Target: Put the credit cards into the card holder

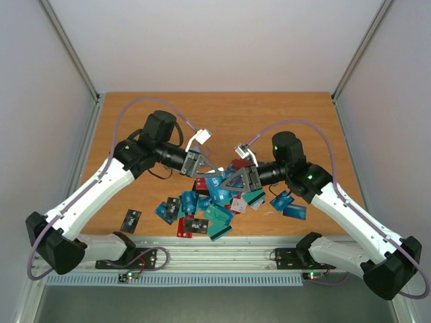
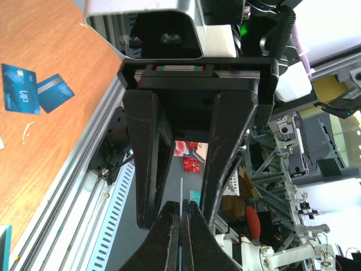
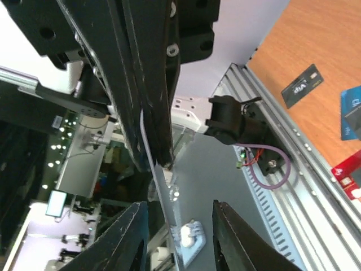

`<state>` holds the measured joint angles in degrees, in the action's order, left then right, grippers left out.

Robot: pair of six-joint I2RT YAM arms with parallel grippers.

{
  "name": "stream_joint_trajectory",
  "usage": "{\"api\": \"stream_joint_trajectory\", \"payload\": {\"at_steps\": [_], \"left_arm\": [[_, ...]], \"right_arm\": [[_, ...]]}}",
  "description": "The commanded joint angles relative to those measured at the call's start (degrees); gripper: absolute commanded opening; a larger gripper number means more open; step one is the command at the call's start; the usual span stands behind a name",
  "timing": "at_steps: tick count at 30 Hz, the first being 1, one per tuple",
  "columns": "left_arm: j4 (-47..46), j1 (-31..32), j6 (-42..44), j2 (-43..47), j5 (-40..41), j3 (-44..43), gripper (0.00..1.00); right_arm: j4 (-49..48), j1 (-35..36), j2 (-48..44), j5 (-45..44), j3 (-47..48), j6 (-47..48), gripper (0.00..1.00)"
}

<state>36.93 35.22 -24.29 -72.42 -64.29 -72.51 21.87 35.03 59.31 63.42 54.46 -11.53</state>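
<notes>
Many credit cards [image 1: 202, 215] in blue, teal, red and black lie heaped on the wooden table [image 1: 168, 121] near its front edge. Above the heap the two grippers meet tip to tip. My left gripper [image 1: 217, 171] [image 2: 181, 217] is shut on a thin card [image 2: 181, 195] seen edge-on. My right gripper [image 1: 226, 183] [image 3: 177, 206] is open, one finger on each side of that same card [image 3: 162, 186], with a gap on both sides. The card holder shows in part on the table behind my left gripper's fingers.
A black card [image 1: 130, 219] lies alone at the front left, and blue cards [image 1: 289, 205] lie at the front right. The metal rail [image 1: 215, 252] with both arm bases runs along the table's near edge. Grey walls enclose the table on three sides.
</notes>
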Motion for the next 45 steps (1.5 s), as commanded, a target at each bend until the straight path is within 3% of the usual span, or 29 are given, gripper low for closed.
{"api": "stream_joint_trajectory", "payload": {"at_steps": [1,7,10,13,15,19,24,37,45], "left_arm": [[-7.1,1.2,-3.7,-0.6,-2.1,0.3,0.00],[-7.2,1.5,-3.9,-1.1,0.4,-0.2,0.00],[-7.6,1.4,-4.2,-0.8,3.3,-0.3,0.07],[-10.0,1.3,-6.7,0.9,8.9,0.7,0.30],[-12.6,0.6,-8.8,3.3,13.3,2.1,0.53],[-23.3,-0.8,-16.1,9.0,20.9,8.4,0.72],[-39.3,-1.3,-30.3,15.1,23.3,18.3,0.71],[-40.2,-1.6,-33.3,17.1,20.7,19.3,0.33],[-37.5,-2.5,-33.3,19.1,18.1,18.9,0.36]], "right_arm": [[-9.5,0.1,0.6,3.7,-0.2,-6.6,0.28],[-12.3,0.2,0.9,4.6,-0.9,-8.4,0.05],[-13.2,0.2,0.7,4.0,-1.1,-9.6,0.01],[-12.9,0.2,0.5,1.1,-0.6,-10.1,0.01],[-13.6,0.2,0.5,-1.5,-0.5,-11.6,0.01],[-16.8,0.2,0.1,-6.6,-0.3,-14.6,0.01],[-19.9,0.1,1.1,-10.7,1.8,-16.5,0.01],[-28.3,0.1,6.9,-7.4,6.2,-20.0,0.01],[-30.1,-0.3,8.3,-4.5,7.2,-20.5,0.01]]}}
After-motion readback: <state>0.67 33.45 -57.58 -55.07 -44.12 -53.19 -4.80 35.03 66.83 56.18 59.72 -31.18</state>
